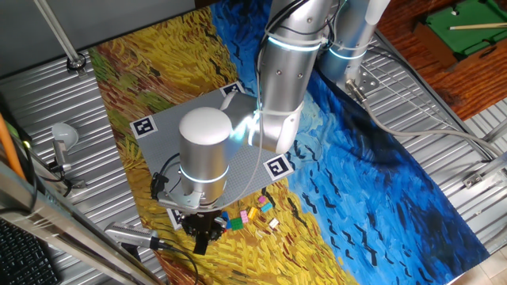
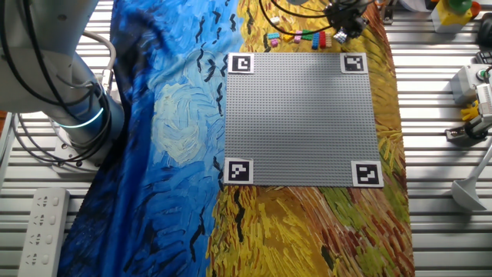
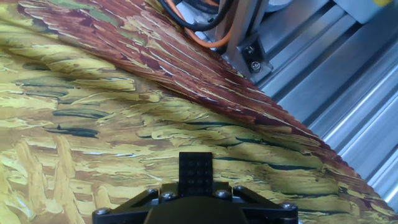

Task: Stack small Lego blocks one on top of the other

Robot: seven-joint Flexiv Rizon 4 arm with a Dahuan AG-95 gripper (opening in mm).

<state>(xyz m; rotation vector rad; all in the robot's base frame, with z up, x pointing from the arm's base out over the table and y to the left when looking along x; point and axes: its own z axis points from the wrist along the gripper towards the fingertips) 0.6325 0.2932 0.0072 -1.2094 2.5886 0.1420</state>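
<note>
We have the gripper (image 1: 202,229) low over the painted cloth (image 1: 333,190), just off the near edge of the grey baseplate (image 2: 304,119). In the hand view a flat black block (image 3: 196,174) stands out between the jaws, which look clenched on it. The other blocks (image 1: 249,215) lie loose in a short row on the cloth right beside the gripper: blue, green, yellow, pink and a white one, close together but none of them stacked. From the other fixed view the same row (image 2: 296,36) sits just beyond the baseplate's far edge.

We judge this to be the start of the stack, with the black block in hand as the likely base. Next we need to set it down flat somewhere with room to build, let go, then pick a small block from the row.
</note>
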